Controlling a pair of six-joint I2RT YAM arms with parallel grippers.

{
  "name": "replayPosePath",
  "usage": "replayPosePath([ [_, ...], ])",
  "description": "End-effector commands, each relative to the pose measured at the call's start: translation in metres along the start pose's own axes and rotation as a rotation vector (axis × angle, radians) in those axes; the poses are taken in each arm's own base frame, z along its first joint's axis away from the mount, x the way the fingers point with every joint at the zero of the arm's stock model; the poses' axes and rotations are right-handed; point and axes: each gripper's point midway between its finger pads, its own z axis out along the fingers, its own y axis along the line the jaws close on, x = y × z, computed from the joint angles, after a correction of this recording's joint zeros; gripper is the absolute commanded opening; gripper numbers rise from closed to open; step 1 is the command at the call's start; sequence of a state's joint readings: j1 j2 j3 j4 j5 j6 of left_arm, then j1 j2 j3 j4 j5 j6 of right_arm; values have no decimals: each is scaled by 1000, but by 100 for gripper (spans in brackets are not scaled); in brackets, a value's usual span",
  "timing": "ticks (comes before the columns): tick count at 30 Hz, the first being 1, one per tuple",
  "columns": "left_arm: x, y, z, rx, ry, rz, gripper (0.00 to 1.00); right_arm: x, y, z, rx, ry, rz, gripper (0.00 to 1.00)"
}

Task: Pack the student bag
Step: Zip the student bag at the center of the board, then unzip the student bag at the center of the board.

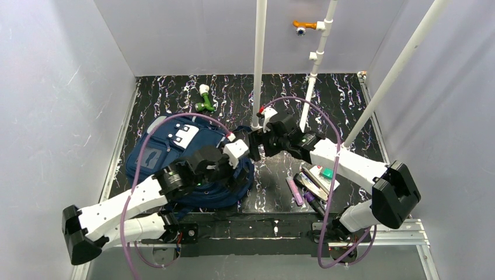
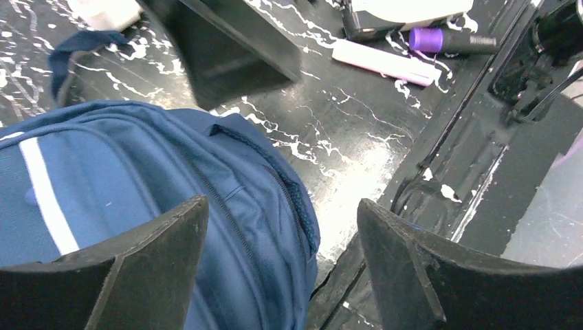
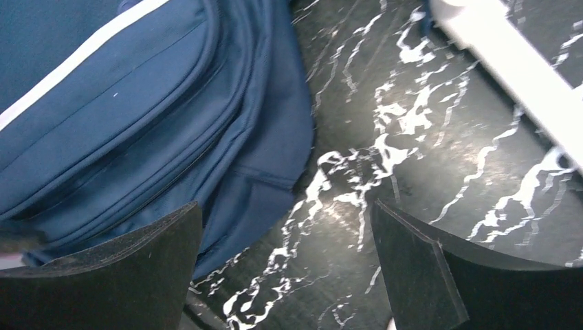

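Under my left gripper (image 2: 282, 206): student bag (image 2: 137, 179), the biggest thing on the table (image 1: 338, 99), lying flat on the left half. Its curved zip edge sits below one finger and the other finger hangs over bare table. Jaws are spread with nothing between them. Can't tell if the finger touches the fabric.

Right gripper (image 3: 287, 206) is likewise spread wide and empty. The bag's rim is below one finger, bare marbled top below the rest.

Top view: both grippers sit nose to nose, at the bag's right edge, the left one over the bag's right part. The dark block (image 2: 227, 48) just ahead of my left gripper looks like the right one's finger, so that's the tightest spot.

Open room: a bare strip of table between the bag's edge and the stationery pile (image 1: 318, 178) on my right. The metal rail (image 2: 440, 158) bounds the near side, and walls (image 1: 58, 87) close in left, right and far.

- Upright white pole (image 1: 258, 58) stands just beyond the right gripper.
- Slanted pole (image 1: 403, 64) crosses above the right forearm.
- Bag's carry loop (image 2: 75, 48) lies loose on the table ahead of my left gripper.
- Pink marker (image 2: 385, 60) and purple-capped marker (image 2: 450, 42) lie beside the pile, apart from the bag.
- Small green-and-white item (image 1: 204, 99) sits beyond the bag, near the far edge.
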State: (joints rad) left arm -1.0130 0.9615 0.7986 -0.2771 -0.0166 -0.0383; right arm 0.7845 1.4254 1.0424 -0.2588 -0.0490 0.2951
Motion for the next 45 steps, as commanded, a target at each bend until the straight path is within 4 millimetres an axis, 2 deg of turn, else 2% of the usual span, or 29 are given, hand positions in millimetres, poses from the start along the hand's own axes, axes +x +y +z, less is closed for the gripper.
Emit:
replayPosePath([
  [1,-15,13,-46,-62,-36,-70,79,-12,52,-16,-125,-89,-6,98],
  [3,-9,40,-70,-219,-32,-127,82,-11,77,-24,-129,-125,-58,98],
  [6,-3,79,-116,-476,-61,-240,82,-11,116,-35,-169,-178,-75,98],
  [9,-4,101,-157,-626,-145,-320,83,-7,150,-36,-217,-226,-44,92],
  [11,-2,112,-177,-706,-200,-367,83,8,178,-32,-233,-223,-32,88],
  [13,5,123,-192,-797,-227,-424,83,20,196,-26,-200,-212,-8,81],
  [16,9,128,-202,-850,-237,-454,83,32,206,-17,-76,-207,-59,80],
  [22,12,121,-192,-808,-173,-443,83,49,218,12,11,-191,-146,73],
  [25,22,110,-179,-748,-122,-466,82,43,210,10,103,-207,-193,71],
  [27,29,96,-157,-656,-69,-467,82,37,200,1,107,-235,-165,69],
  [29,27,81,-132,-556,-41,-464,83,30,184,-11,71,-266,-126,68],
  [31,19,69,-108,-473,-14,-444,83,18,159,-25,62,-288,-98,69],
  [32,15,64,-95,-439,6,-423,83,17,142,-28,84,-281,-94,70],
  [33,13,61,-79,-423,44,-392,83,11,116,-28,124,-271,-76,72],
  [36,5,64,-42,-422,137,-286,83,-1,64,-33,143,-243,-27,75],
  [38,1,75,-21,-469,207,-211,82,-9,37,-38,134,-246,15,77],
  [41,-8,94,4,-557,272,-104,79,-15,14,-44,114,-243,48,78],
  [45,11,113,28,-660,357,-51,75,-12,-3,-48,113,-252,76,79],
])
